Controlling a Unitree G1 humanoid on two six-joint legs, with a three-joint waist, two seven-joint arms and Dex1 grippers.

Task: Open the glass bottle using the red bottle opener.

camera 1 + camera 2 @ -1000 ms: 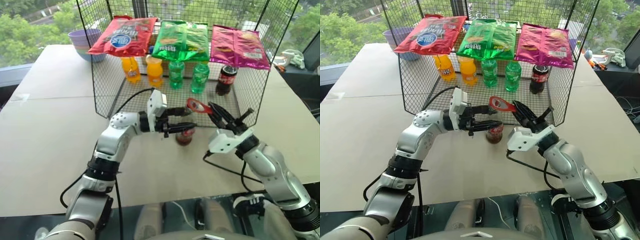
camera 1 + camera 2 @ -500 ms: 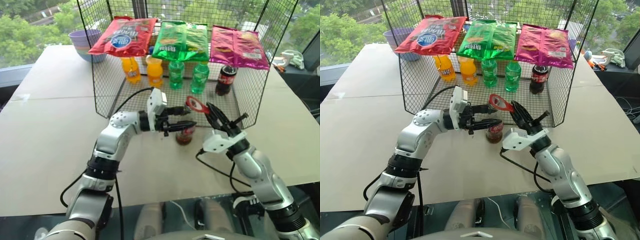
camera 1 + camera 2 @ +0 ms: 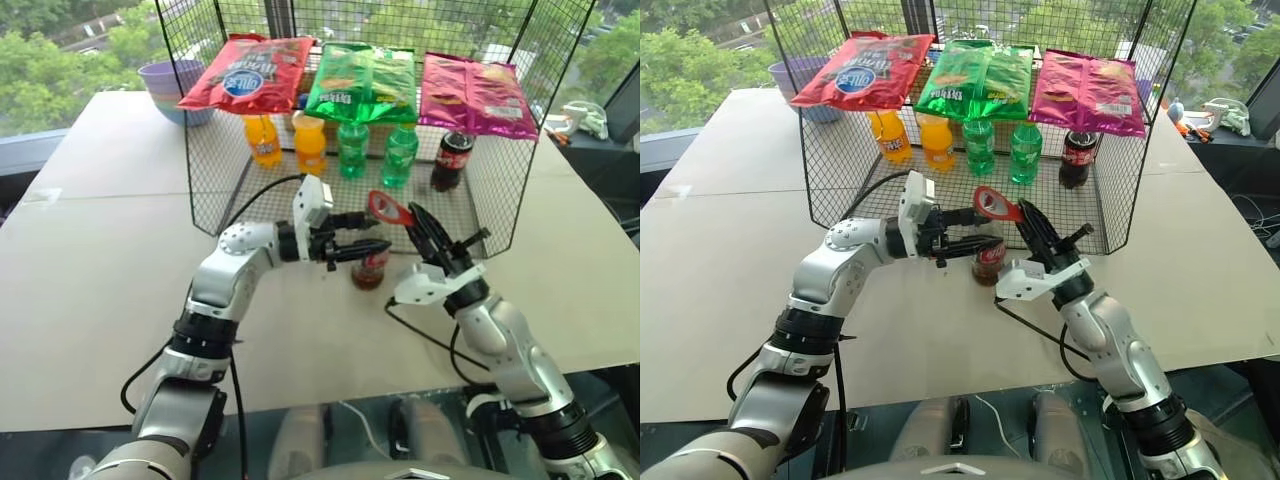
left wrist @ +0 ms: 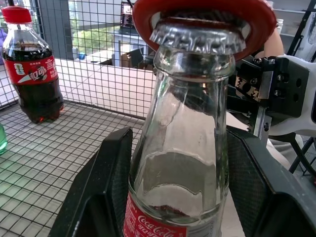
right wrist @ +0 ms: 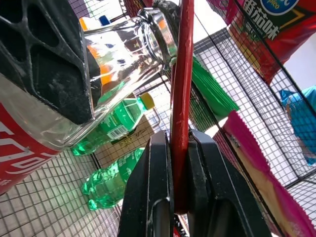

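While left hand (image 3: 362, 238) clamps glass bottle (image 4: 180, 163), right hand (image 5: 180, 163) pinches red bottle opener (image 5: 181, 98) over cap

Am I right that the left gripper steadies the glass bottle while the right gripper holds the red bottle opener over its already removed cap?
Not quite: the cap is on the glass bottle, as the left wrist view shows. The left gripper does steady it, and the right gripper holds the red bottle opener over the cap.

The 2 head views look forward and down over the table (image 3: 90, 260). Each wrist view sits very close to the glass bottle (image 4: 182, 148), which all 4 views share.
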